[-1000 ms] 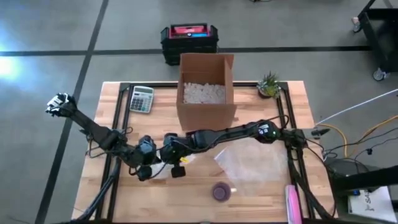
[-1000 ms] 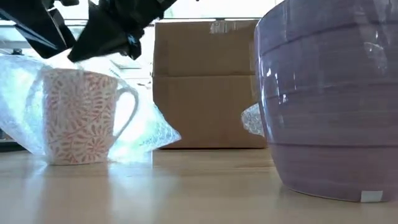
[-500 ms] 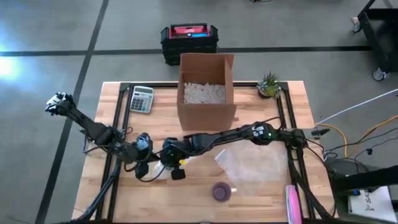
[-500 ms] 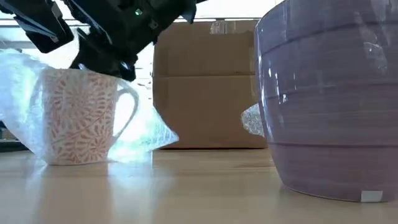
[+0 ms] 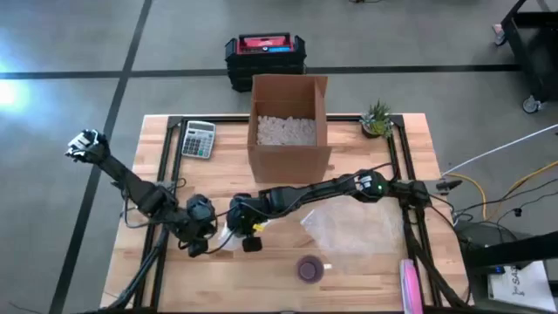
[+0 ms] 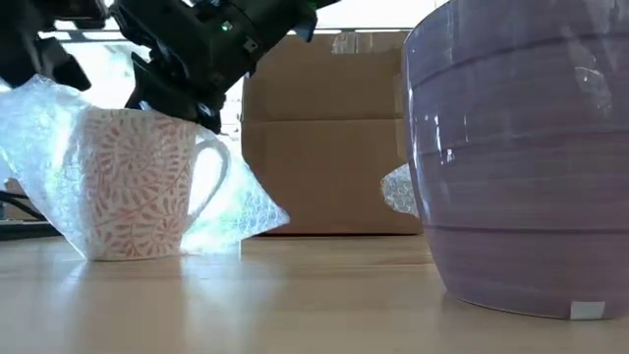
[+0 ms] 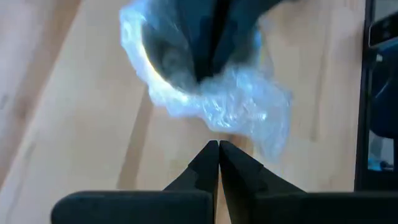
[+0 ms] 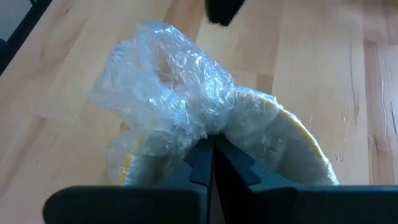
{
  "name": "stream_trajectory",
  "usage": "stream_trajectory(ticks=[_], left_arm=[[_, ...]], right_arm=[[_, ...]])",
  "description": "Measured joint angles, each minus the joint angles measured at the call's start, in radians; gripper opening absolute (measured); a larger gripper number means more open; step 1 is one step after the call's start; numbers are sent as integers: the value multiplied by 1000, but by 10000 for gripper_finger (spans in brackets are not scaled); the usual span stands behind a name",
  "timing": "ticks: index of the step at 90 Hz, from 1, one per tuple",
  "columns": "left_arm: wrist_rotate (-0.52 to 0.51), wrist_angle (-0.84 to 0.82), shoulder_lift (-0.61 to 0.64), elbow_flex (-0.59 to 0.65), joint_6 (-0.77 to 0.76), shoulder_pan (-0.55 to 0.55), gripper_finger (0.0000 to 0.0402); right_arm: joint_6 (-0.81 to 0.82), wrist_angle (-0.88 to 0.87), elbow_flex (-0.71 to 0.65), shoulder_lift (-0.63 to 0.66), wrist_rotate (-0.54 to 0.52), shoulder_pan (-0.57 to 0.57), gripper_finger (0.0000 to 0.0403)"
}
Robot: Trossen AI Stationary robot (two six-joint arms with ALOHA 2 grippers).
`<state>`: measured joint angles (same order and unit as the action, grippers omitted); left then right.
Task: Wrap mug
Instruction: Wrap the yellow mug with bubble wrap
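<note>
Right gripper [image 8: 212, 149]: fingers pressed together, a fold of bubble wrap [image 8: 168, 93] pinched between the tips. In the right wrist view the wrap is seen bunched up just past the fingertips, draped over the mug's rim, whose yellow edge is visible beneath the plastic. In the low view this gripper [image 6: 201, 108] is placed right at the top of the mug [image 6: 138, 187], on the handle side, touching the wrap there.

Left gripper [image 7: 218, 147]: fingers closed tip to tip, nothing seen between them. The wrapped mug is found just ahead of the tips but apart from them, with bare table between. In the high view the left gripper [image 5: 199, 244] is set just beside the mug [image 5: 228, 237] on its left, the right gripper [image 5: 247, 234] on its right.

Mug: white with a red leaf pattern, upright on the wooden table [image 5: 166, 174], handle turned toward the cardboard box [image 6: 329, 138] side in the low view. Bubble wrap is gathered behind and round its left side and trails onto the table below the handle; the front face is uncovered.

Further out: open cardboard box with white filler at the table's far middle, a calculator [image 5: 199, 139] to its left, a small plant [image 5: 377, 119] to its right. A second sheet of bubble wrap [image 5: 349, 227] lies flat to the right of the arms. A purple cup [image 5: 309, 268] is stood near the front edge, well apart from the mug.
</note>
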<state>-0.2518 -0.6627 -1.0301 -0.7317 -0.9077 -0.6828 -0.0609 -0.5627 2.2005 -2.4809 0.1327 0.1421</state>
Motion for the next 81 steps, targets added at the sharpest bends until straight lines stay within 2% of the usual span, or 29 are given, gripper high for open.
stream_trajectory(ticks=[19, 40, 60, 81], left_arm=[[-27, 246, -44, 83, 23, -23, 0], [-201, 301, -40, 97, 96, -17, 0], [-239, 324, -49, 131, 97, 5, 0], [-245, 431, -88, 195, 79, 21, 0]], right_arm=[[1, 13, -1, 0, -1, 0, 0], [1, 20, -2, -1, -1, 1, 0], [0, 28, -2, -1, -5, 2, 0], [-10, -23, 21, 22, -1, -1, 0]])
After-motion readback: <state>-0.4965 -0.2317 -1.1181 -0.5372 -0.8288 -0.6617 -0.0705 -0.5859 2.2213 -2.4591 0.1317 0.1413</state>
